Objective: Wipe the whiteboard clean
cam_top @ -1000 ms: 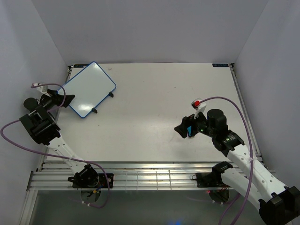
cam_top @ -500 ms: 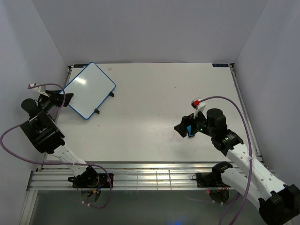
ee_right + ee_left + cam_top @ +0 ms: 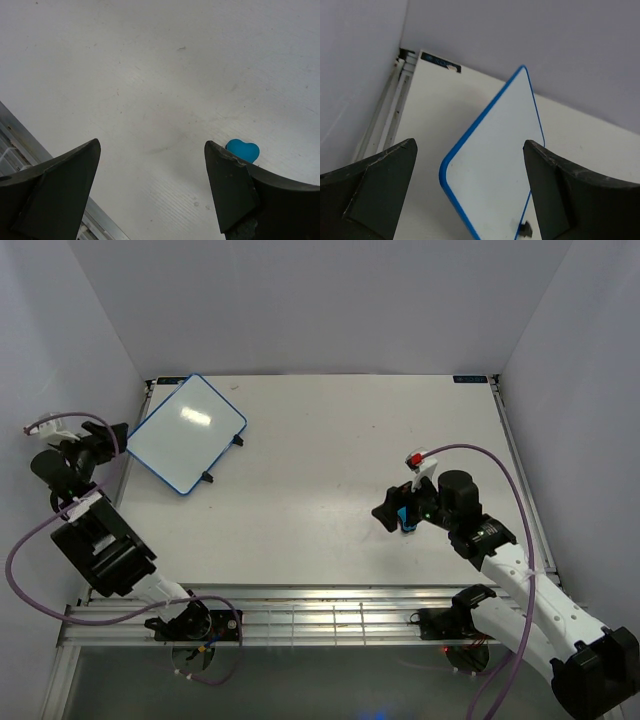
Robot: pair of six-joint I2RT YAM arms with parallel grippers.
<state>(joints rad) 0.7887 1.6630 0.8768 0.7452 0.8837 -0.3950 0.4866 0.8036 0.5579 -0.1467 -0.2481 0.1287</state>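
Observation:
The whiteboard (image 3: 187,433) stands tilted at the table's far left, white with a blue frame and no marks showing, on black stand feet (image 3: 205,478). My left gripper (image 3: 105,440) is open and empty just left of it, not touching. In the left wrist view the whiteboard (image 3: 495,165) fills the space ahead of the left gripper (image 3: 470,145). My right gripper (image 3: 390,515) is open, held well above the table at the right. The small blue eraser (image 3: 402,517) lies on the table beside its right finger, also in the right wrist view (image 3: 242,150); the right gripper (image 3: 151,145) holds nothing.
Grey walls close in the table on the left, back and right. Aluminium rails (image 3: 300,615) run along the near edge and also show in the right wrist view (image 3: 15,145). A black label (image 3: 468,379) sits at the far right corner.
My left gripper has drawn back to the left, away from the whiteboard's edge, and the arm has swung outward. The right gripper and eraser have barely moved.

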